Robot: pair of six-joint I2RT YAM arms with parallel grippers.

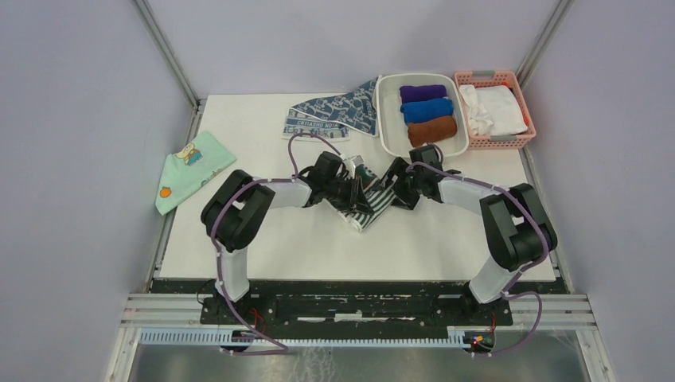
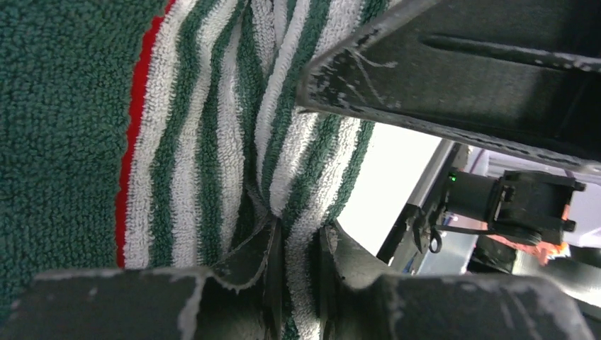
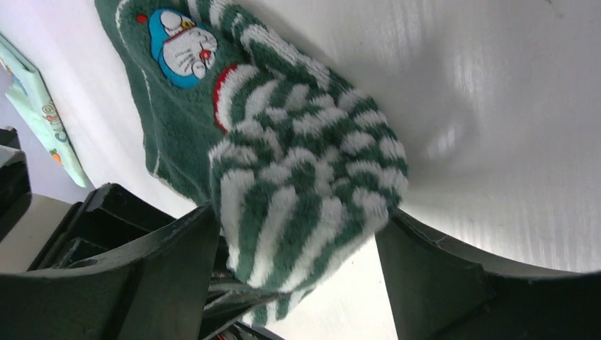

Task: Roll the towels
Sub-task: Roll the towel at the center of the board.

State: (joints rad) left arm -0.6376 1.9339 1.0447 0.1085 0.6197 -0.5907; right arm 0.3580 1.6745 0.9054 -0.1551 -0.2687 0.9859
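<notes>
The dark green-and-white striped towel (image 1: 364, 210) lies bunched at the table's middle, between both grippers. In the left wrist view my left gripper (image 2: 301, 235) is shut on a narrow fold of this striped towel (image 2: 205, 142). My right gripper (image 3: 298, 244) stands open, and the towel's bunched striped end (image 3: 305, 184) sits between its wide-spread fingers (image 3: 159, 262). A cartoon patch shows on the towel's plain green part. The blue-grey patterned towel (image 1: 338, 111) lies flat at the back of the table, away from both grippers.
A white bin (image 1: 390, 131) at the back right holds purple, blue and brown rolls. Beside it stands a pink basket (image 1: 521, 95) with white cloth. A mint-green cartoon cloth (image 1: 191, 169) lies at the table's left edge.
</notes>
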